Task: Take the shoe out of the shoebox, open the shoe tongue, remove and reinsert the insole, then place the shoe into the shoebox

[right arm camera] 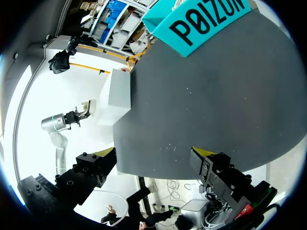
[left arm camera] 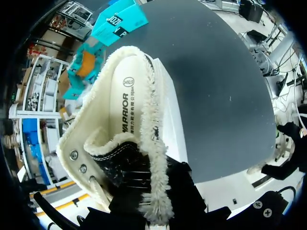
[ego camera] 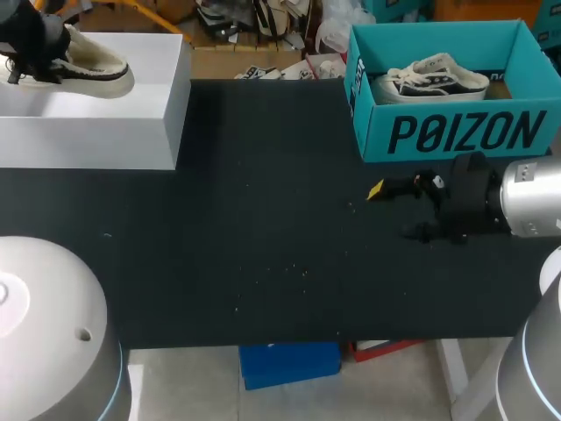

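the left claw is clamped on a cream shoe with a fleecy collar. its black fingers press against the shoe from both sides at the laced end, and the fleece hides their yellow tips. the shoe is held over the far left part of a white rectangular box, which stands on the dark grey table. from above it cannot be told whether the sole touches the box top

in the left wrist view the shoe's mouth opens toward the camera. a pale insole with dark print lies flat inside. a black tongue crossed by white laces sits close to the claw, with metal eyelets beside it

the right claw has its fingers spread wide apart. nothing is between them and they touch nothing. it hovers well above the table, just in front of a teal cardboard shoebox at the far right. the box is open at the top, and a black and white low sneaker lies inside it
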You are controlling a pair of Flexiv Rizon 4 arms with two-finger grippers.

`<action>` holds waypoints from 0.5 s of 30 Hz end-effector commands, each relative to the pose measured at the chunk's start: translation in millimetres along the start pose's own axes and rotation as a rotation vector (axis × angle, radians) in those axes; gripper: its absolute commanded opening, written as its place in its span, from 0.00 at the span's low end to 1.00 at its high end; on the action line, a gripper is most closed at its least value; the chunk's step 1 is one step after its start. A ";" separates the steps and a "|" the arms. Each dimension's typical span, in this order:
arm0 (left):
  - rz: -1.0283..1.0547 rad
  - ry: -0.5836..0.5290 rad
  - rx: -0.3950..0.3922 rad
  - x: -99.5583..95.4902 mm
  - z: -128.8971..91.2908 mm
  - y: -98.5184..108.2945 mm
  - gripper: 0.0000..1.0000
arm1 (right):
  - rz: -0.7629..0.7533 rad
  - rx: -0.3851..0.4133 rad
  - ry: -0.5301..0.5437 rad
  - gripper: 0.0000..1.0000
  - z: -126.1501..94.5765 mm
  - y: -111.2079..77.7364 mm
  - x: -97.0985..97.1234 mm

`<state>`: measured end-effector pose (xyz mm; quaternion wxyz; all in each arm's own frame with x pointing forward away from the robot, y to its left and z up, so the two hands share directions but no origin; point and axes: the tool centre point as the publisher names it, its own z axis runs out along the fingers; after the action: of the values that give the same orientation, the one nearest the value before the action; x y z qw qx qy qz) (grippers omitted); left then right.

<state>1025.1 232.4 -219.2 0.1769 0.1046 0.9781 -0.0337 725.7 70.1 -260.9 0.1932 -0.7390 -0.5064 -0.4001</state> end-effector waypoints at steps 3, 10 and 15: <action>-0.029 0.012 0.005 -8.0 15.1 9.1 0.00 | 0.001 -0.002 -0.003 1.00 2.0 -0.1 1.1; -0.058 0.029 0.014 -7.5 35.9 16.8 0.00 | 0.001 -0.002 -0.003 1.00 2.0 -0.1 1.1; -0.068 0.044 0.024 -8.6 50.4 19.9 0.00 | 0.001 -0.002 -0.003 1.00 2.0 -0.1 1.1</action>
<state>1043.7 243.7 -257.5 0.1566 0.0722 0.9839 -0.0467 725.7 70.1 -260.9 0.1932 -0.7390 -0.5064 -0.4001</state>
